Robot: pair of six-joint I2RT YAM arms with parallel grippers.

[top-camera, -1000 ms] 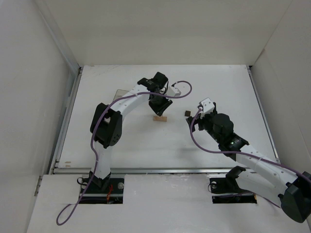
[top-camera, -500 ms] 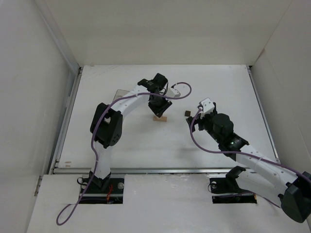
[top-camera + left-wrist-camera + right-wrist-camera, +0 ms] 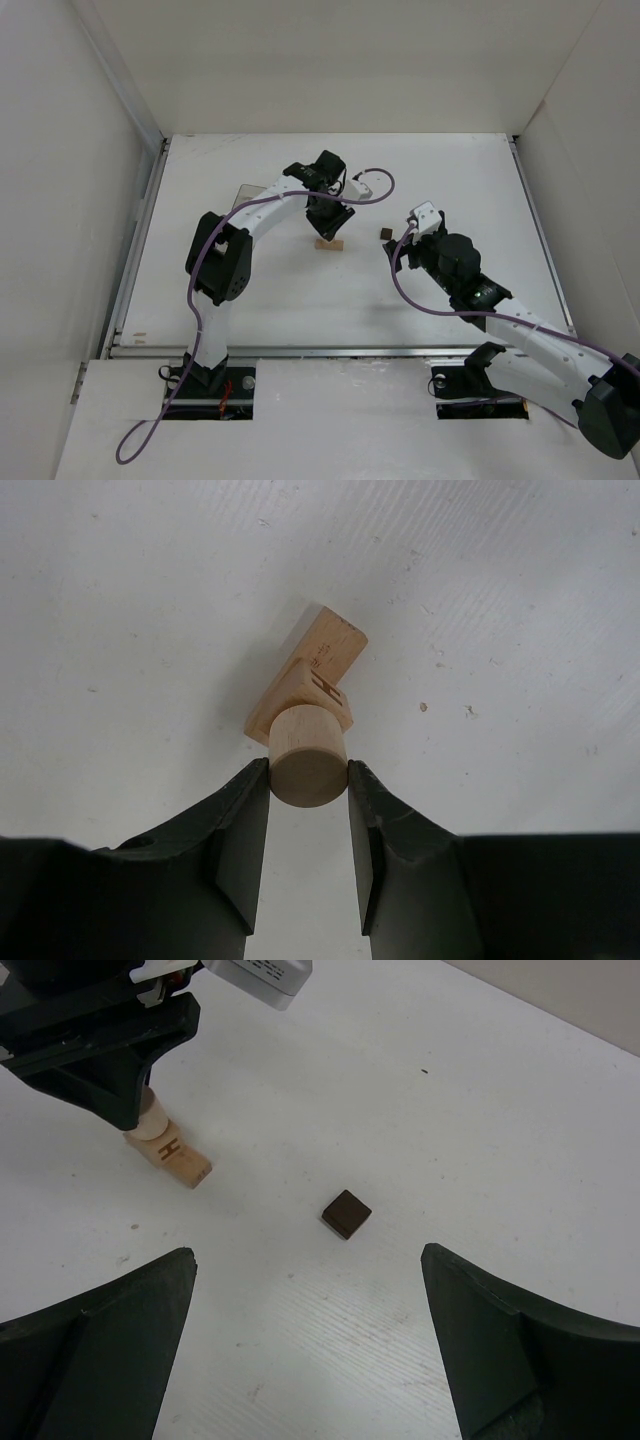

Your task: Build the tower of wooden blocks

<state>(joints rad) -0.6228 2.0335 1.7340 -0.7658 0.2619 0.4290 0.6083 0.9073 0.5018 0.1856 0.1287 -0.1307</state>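
A pale tan oblong block, with a smaller block marked "H" on top, lies flat on the white table; it also shows in the top view [image 3: 329, 244] and the right wrist view [image 3: 182, 1163]. My left gripper [image 3: 308, 772] is shut on a short round wooden cylinder [image 3: 308, 752], which stands upright on that smaller block. The cylinder also shows in the right wrist view [image 3: 152, 1126]. A small dark brown cube [image 3: 347, 1213] lies alone on the table right of the block, also in the top view [image 3: 385, 234]. My right gripper [image 3: 305, 1253] is open and empty, just short of the cube.
A flat clear rectangular box [image 3: 248, 195] lies at the back left, partly hidden by the left arm. White walls enclose the table [image 3: 470, 180] on three sides. The left arm [image 3: 95, 1030] hangs over the block, close to the cube.
The left wrist has moved very slightly down over the block. The right arm, the block and the cube have not moved.
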